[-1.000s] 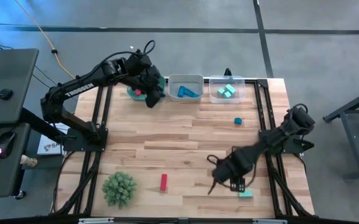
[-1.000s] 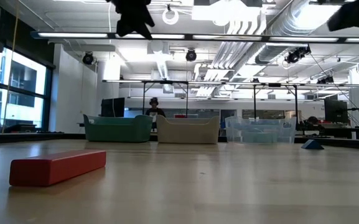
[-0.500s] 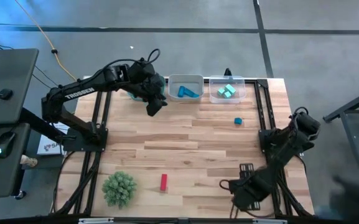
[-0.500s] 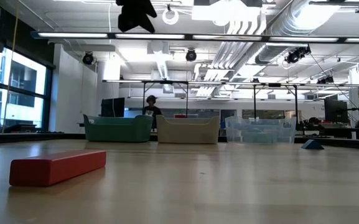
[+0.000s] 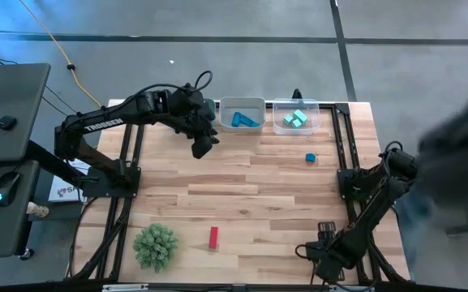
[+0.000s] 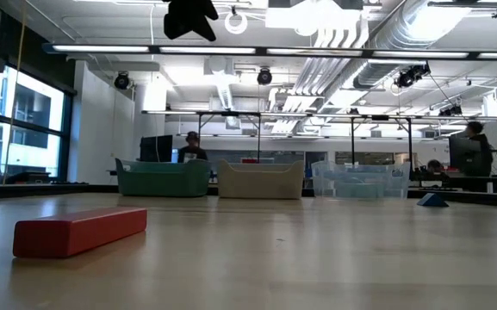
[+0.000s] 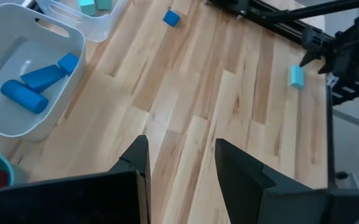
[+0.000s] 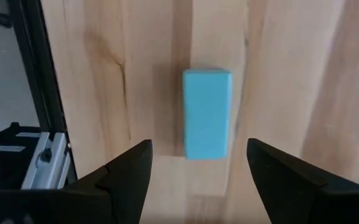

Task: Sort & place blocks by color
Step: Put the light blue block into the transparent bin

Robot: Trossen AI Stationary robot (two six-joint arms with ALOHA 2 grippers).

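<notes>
My right gripper (image 8: 199,148) is open above a light teal bar (image 8: 207,113) that lies flat on the table near its near right corner; the fingers stand on either side of it without touching. In the high view my right gripper (image 5: 323,256) hides that bar. My left gripper (image 5: 203,144) is open and holds nothing, raised in front of the green bin. A red bar (image 5: 212,237) lies near the near edge. A blue cube (image 5: 310,158) sits in front of the clear bin (image 5: 297,118). Blue blocks (image 7: 36,87) lie in the grey bin.
The green bin (image 6: 164,178), grey bin (image 6: 261,179) and clear bin (image 6: 358,179) stand in a row at the far edge. A green spiky ball (image 5: 156,246) sits near the near left corner. A blurred person (image 5: 461,162) stands beyond the table's right edge.
My right gripper has swung toward the near right corner and now stands over the teal bar. My left gripper has moved from over the green bin a little toward the near edge. A person has come into view at the table's right side.
</notes>
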